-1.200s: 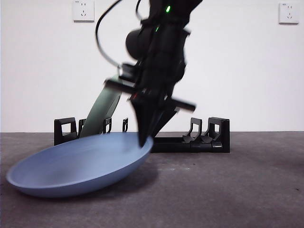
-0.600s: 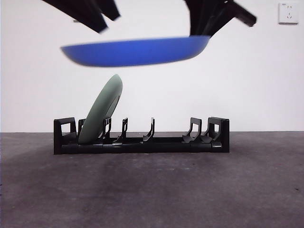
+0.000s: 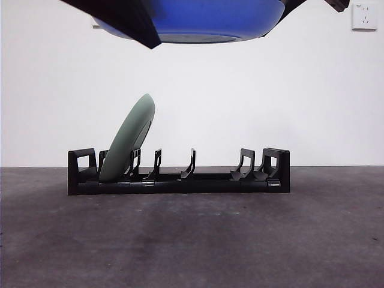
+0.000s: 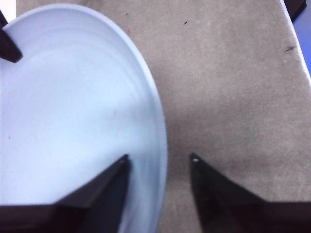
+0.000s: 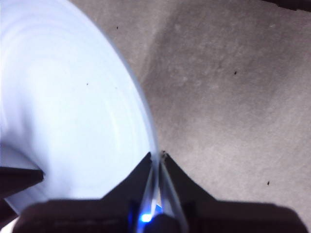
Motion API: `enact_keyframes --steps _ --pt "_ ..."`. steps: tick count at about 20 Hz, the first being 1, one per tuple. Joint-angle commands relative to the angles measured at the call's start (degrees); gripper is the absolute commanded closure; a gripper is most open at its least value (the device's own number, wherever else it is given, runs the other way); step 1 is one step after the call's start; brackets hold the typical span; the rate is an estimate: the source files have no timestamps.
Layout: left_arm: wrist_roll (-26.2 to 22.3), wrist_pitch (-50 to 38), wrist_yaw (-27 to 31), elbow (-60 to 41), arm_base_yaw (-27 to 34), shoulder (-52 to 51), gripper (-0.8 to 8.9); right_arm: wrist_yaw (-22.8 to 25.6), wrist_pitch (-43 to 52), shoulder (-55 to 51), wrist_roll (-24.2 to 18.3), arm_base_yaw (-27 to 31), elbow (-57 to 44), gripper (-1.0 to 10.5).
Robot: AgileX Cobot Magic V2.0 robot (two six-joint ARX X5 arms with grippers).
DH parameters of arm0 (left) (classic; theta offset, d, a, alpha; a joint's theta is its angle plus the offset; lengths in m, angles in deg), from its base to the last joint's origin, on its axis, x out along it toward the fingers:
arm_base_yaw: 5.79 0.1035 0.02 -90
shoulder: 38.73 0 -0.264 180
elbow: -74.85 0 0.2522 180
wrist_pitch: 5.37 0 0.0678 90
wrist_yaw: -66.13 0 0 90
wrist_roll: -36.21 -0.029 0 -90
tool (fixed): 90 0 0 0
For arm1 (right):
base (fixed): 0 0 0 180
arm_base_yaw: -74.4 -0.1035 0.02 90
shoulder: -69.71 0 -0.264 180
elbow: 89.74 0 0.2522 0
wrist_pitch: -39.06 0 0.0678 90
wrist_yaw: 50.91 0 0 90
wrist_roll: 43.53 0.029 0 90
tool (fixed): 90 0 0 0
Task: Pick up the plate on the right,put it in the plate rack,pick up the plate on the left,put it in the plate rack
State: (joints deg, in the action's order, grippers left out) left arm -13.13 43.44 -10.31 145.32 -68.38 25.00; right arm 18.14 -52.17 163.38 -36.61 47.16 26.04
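Front view: blue plate (image 3: pixel 204 21) held aloft.

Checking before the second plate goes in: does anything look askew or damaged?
Only the green plate leans sideways in the plate rack, not upright. The blue plate hangs level, clamped by the right gripper; no damage shows.

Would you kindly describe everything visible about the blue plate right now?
The blue plate is round, shallow and smooth, glossy like glazed ceramic or plastic, with a flat base. It hangs roughly level, high above the plate rack, touching nothing below. The right gripper is clamped on its rim, jaws closed on the edge. The left gripper straddles the opposite rim with its jaws open, one inside the bowl, one outside.
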Motion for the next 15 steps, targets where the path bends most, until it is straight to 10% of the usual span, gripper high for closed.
enact_keyframes --steps 1,11,15 --pt "1.0 -0.1 0.0 0.1 -0.2 0.2 8.16 -0.6 -1.0 -0.2 0.7 0.0 -0.2 9.6" --pt "3.8 2.3 -0.3 0.1 -0.1 0.2 8.22 0.7 -0.9 -0.3 1.0 0.1 -0.1 9.3" --pt "9.0 1.2 -6.3 0.1 0.0 0.2 8.22 5.0 -0.5 -2.4 0.6 0.5 1.9 5.9"
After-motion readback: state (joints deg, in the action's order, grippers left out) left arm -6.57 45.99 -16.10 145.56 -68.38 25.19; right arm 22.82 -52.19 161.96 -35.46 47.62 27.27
